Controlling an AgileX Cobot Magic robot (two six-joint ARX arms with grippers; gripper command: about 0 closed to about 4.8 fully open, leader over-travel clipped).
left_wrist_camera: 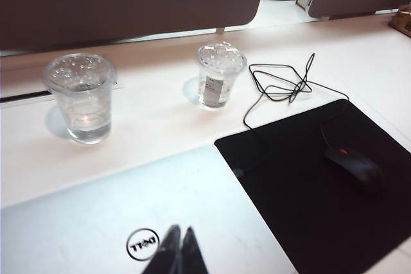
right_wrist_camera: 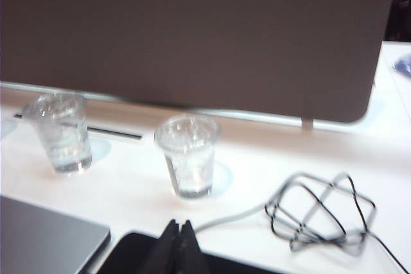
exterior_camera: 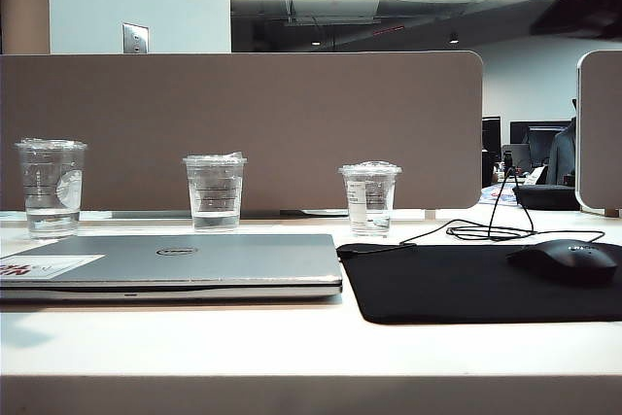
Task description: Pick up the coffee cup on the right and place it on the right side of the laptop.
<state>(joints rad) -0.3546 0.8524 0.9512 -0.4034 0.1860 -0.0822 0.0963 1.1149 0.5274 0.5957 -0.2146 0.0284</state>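
Closed, empty right pincer [right_wrist_camera: 178, 239] hovers high above the table, well to the right of the coffee cup [right_wrist_camera: 187, 155]; it should open wide before advancing. Left pincer [left_wrist_camera: 180, 248], closed and empty, hangs over the laptop [left_wrist_camera: 96, 222].

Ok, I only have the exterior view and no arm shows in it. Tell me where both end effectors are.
Observer: The right end effector is shut. It is high above the table, well to the right of the corner of the slim silver-grey laptop, and it points at the clear plastic coffee cup with the crinkly lid.
Operator: Now the left one.
Observer: The left end effector is shut too. It is above the laptop lid, just beside the round dark Dell logo.
Operator: Check the mouse for me.
Observer: From above, the black computer mouse shows a small red light on its top.
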